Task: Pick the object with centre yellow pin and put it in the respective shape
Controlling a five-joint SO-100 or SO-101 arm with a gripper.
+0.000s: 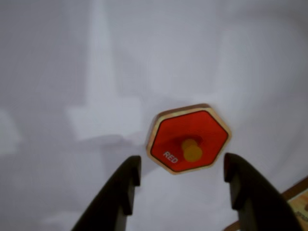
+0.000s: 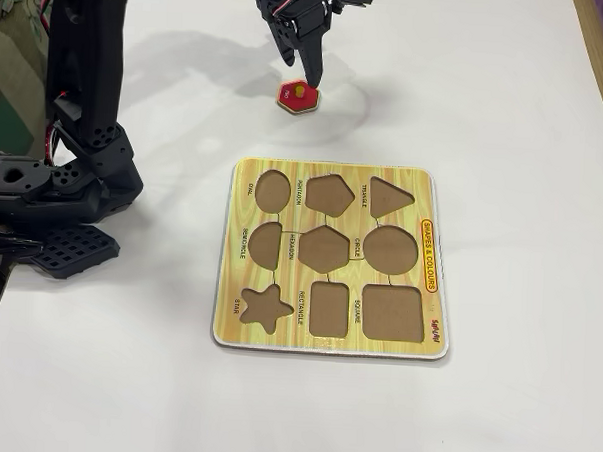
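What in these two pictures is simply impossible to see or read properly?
- Shape board: in the wrist view only a corner shows, cut off by the frame's lower right edge.
- Red hexagon piece: in the fixed view its white lettering is too small to read.
- Yellow pin: blurred in the wrist view.

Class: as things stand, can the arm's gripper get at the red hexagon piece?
Probably yes: the gripper hangs over the red wooden hexagon piece with a yellow pin, jaws open, nothing between them.
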